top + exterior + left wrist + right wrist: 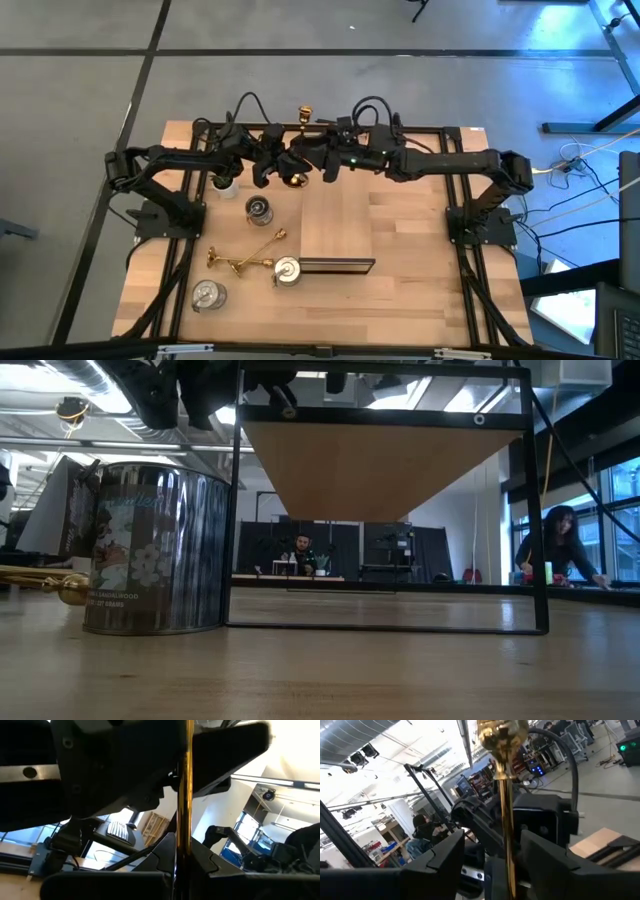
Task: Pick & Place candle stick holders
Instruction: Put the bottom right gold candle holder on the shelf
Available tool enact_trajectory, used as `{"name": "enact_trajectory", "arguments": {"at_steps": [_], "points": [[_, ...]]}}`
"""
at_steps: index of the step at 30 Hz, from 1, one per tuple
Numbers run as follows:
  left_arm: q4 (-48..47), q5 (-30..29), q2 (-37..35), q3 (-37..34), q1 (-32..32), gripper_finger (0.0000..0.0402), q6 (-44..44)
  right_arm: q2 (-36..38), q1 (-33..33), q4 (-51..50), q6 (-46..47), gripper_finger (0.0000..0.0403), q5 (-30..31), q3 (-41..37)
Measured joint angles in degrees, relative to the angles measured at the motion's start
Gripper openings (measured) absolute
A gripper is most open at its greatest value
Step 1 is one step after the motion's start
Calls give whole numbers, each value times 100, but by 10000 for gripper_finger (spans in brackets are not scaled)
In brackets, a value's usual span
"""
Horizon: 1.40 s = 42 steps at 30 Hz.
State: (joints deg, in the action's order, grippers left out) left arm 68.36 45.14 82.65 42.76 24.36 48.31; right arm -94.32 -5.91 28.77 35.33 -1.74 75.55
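A slim gold candle stick holder (302,140) is held in the air over the table's far middle, its cup top (305,112) toward the far edge and its round base (295,180) toward the near side. My left gripper (278,165) reaches it from the left and is shut on its shaft. My right gripper (322,165) faces it from the right and is open, with a finger on either side of the shaft (508,850). Two more gold sticks (245,262) lie on the table. Three silvery cups (258,208) (287,270) (208,294) stand on their bases. My left gripper pinches the gold stick's shaft (187,865) between its two fingers. The fingers come level from the table's left and lie across the stick. The stick is lifted clear of the table.
A wooden board (335,215) on a black frame (385,628) stands in the table's middle. A small potted plant (225,182) stands below my left arm. In the low view a silvery cup (155,550) stands close by. People sit in the room behind.
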Motion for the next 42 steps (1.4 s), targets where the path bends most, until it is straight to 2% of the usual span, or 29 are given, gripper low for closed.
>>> {"name": "enact_trajectory", "arguments": {"at_steps": [4,13,16,24,31,34,38,42], "points": [[-70,-1,0,0,0,12,0,-4,0,-55,3,160,2,24],[-85,6,0,0,0,12,0,-4,-5,-338,-3,42,22,24],[-92,8,0,2,-4,12,77,-7,-5,-365,-57,16,26,22],[-121,212,0,2,1,18,297,-7,-9,-491,159,15,18,23],[-80,387,-13,2,285,70,811,-2,-5,-675,201,15,-68,22],[-129,700,-44,4,470,99,1011,2,-5,-781,283,15,-63,23],[-469,1469,-39,2,686,139,1240,45,-5,-1144,304,15,121,22],[-555,1776,-38,2,913,162,1336,274,-3,-1825,248,15,720,20]]}}
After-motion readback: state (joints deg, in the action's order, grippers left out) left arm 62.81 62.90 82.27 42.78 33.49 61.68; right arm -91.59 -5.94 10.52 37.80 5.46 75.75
